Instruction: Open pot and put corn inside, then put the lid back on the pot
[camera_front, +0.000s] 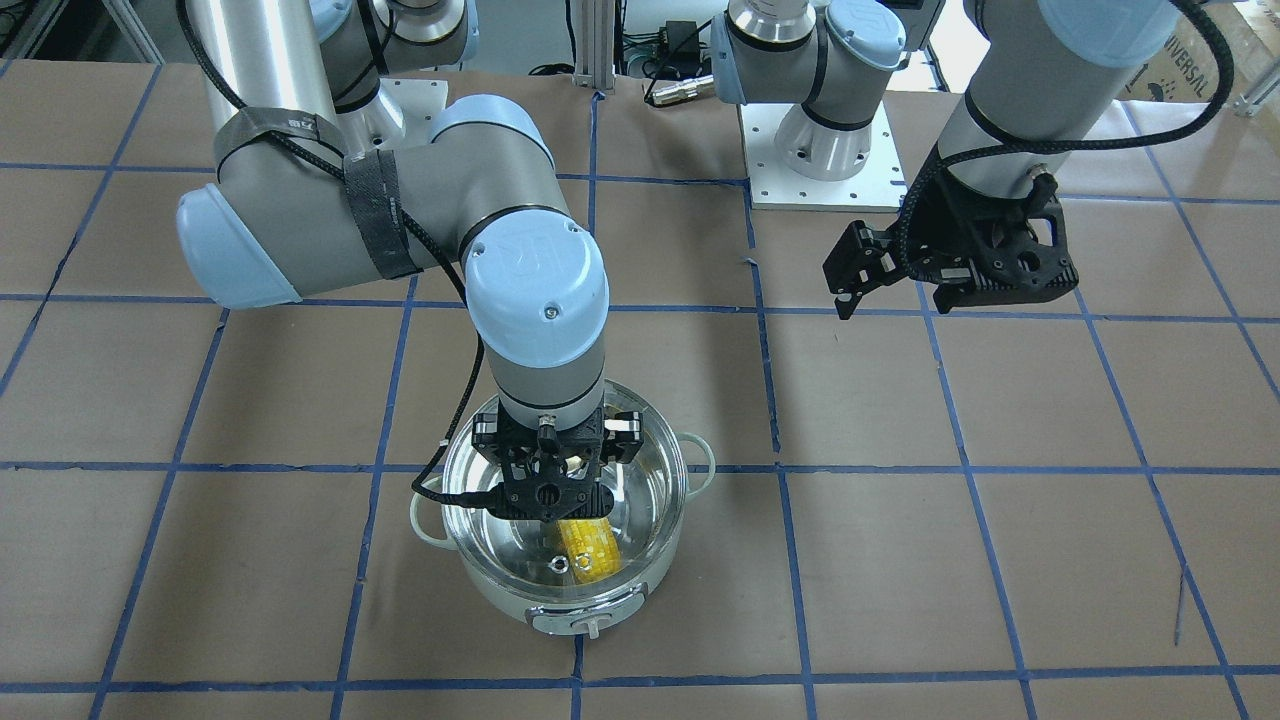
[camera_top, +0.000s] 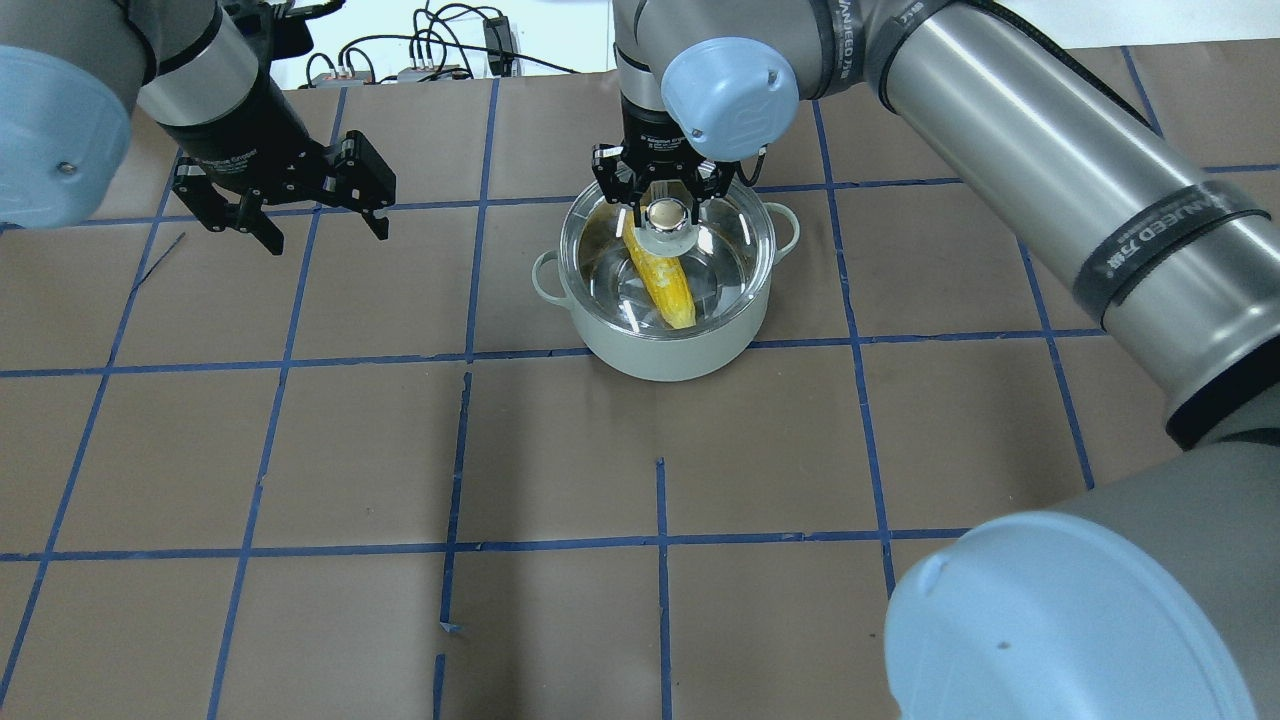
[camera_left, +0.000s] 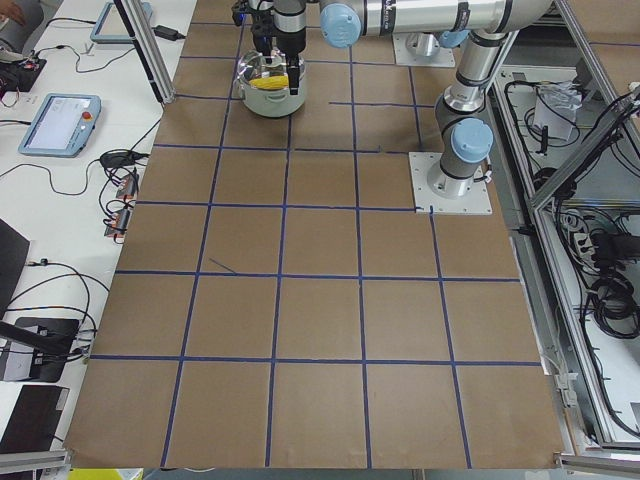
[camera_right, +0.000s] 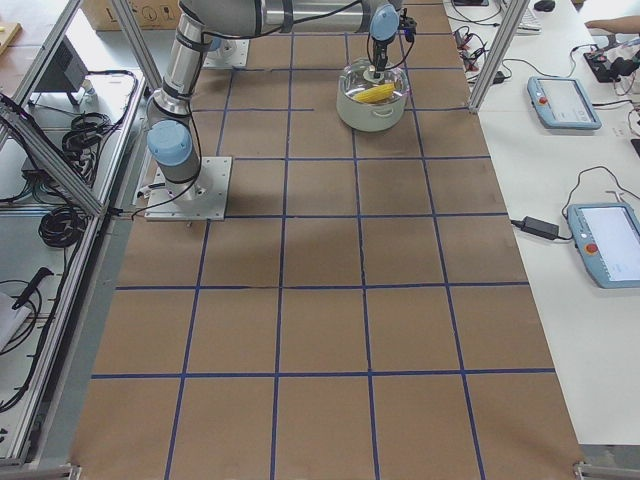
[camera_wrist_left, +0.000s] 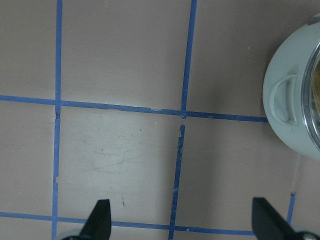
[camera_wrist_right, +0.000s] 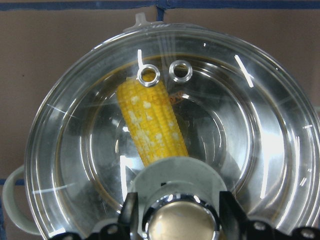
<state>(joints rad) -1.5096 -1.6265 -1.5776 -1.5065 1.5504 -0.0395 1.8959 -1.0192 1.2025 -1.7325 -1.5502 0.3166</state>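
Observation:
The pot (camera_top: 670, 355), pale mint-white with a steel inside, stands on the table with its control knob (camera_front: 590, 627) facing away from me. The corn (camera_top: 665, 285) lies inside it, also clear in the right wrist view (camera_wrist_right: 152, 125). The glass lid (camera_wrist_right: 260, 125) sits on the pot's rim. My right gripper (camera_top: 665, 215) hangs straight down over the lid, its fingers (camera_wrist_right: 131, 215) opening at both sides of the lid's beige knob (camera_wrist_right: 181, 225). My left gripper (camera_top: 325, 235) is open and empty, above the table well to the left of the pot.
The table is brown paper with a blue tape grid. The left wrist view shows the pot's side handle (camera_wrist_left: 282, 100) at its right edge. Both arm base plates (camera_front: 825, 160) stand at my side of the table. Tablets and cables (camera_right: 565, 100) lie on side benches.

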